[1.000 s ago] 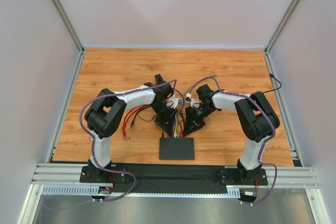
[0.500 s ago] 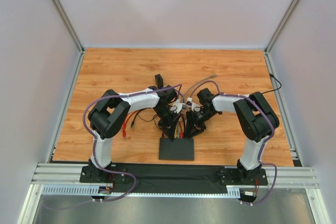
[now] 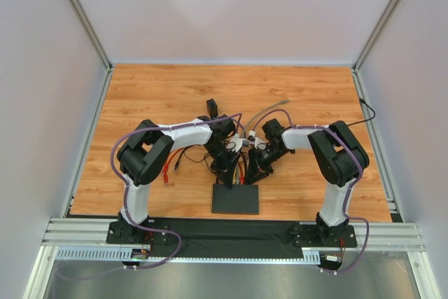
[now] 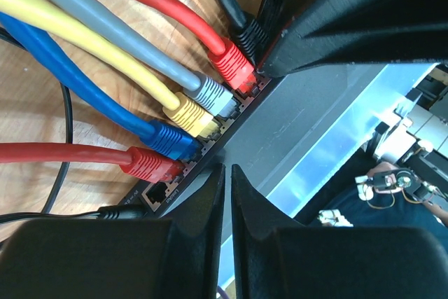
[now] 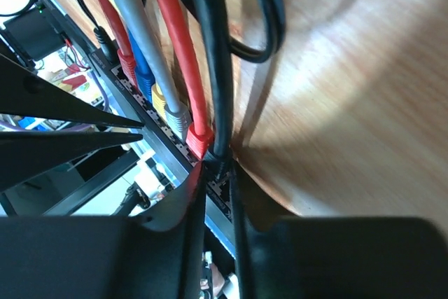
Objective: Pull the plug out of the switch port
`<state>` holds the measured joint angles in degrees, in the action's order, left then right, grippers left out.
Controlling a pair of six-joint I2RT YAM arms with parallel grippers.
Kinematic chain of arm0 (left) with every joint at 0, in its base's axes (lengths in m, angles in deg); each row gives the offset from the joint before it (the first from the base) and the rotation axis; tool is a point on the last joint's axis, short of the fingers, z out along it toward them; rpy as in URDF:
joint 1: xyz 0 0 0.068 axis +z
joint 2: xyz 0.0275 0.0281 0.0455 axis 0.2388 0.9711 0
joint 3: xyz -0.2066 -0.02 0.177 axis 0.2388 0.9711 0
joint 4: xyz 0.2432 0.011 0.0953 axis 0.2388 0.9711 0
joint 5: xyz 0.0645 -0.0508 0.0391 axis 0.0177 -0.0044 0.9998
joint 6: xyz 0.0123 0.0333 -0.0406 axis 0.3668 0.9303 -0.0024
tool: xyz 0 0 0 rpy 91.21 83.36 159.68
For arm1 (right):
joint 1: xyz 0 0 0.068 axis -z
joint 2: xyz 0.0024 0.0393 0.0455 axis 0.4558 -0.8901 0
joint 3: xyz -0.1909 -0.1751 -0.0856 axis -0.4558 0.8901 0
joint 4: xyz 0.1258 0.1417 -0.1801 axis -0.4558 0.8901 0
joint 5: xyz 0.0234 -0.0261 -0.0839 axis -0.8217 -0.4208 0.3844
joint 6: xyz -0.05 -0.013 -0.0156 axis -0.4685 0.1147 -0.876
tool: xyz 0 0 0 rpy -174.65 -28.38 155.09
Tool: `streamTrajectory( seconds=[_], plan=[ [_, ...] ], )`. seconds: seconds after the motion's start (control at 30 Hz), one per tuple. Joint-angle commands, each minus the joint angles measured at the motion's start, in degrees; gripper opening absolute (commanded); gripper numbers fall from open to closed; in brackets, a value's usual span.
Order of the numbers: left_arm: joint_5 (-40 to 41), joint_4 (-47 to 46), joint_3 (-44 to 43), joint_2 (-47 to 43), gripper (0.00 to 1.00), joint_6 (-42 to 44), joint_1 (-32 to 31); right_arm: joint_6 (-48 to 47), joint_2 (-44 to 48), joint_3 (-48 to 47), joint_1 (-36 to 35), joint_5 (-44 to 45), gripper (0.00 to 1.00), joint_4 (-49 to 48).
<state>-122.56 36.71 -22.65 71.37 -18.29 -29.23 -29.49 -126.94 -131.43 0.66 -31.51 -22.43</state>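
The switch [image 3: 235,199] lies flat and black near the table's front, its ports on the far edge. In the left wrist view several cables sit plugged into the switch [image 4: 301,131]: black [image 4: 246,36], red [image 4: 234,66], grey [image 4: 210,96], yellow [image 4: 187,113], blue [image 4: 168,139] and a second red [image 4: 150,164]. My left gripper [image 4: 225,169] is shut with nothing in it, its tips on the switch's top by the port edge [image 3: 229,175]. My right gripper [image 5: 218,170] is closed around the black plug [image 5: 220,157] at the end of the row [image 3: 250,173].
A small black block [image 3: 212,108] stands behind the arms. Loose cable ends with a red plug [image 3: 166,173] lie left of the switch. A black cable [image 3: 367,113] enters from the right wall. One port [image 4: 157,190] past the second red plug has nothing in it.
Both arms shifted inward toward the switch's port edge. The right jaws narrowed onto the black plug. The left jaws stayed shut.
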Motion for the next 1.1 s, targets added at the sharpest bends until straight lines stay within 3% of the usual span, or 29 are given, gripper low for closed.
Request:
streamTrajectory(
  seconds=[0.0, 0.07, 0.63, 1.07],
  plan=[
    [2.9, -2.1, 0.7, -0.4, 0.15, 0.8, -0.3, 1.0, -1.3, 1.2, -0.1, -1.0, 0.12, -3.1],
    [3.0, -2.1, 0.7, -0.4, 0.15, 0.7, -0.3, 1.1, -1.3, 1.6, 0.1, -1.2, 0.0, -3.5],
    [4.5, -3.1, 2.6, -0.9, 0.14, -0.3, -0.3, 11.3, 4.8, 5.3, 2.8, 6.3, 0.0, -16.5],
    [5.4, -4.0, 4.5, -1.3, 0.14, -0.2, -0.3, 15.8, 7.0, 5.5, 3.4, 9.8, 0.0, -19.0]
  ],
)
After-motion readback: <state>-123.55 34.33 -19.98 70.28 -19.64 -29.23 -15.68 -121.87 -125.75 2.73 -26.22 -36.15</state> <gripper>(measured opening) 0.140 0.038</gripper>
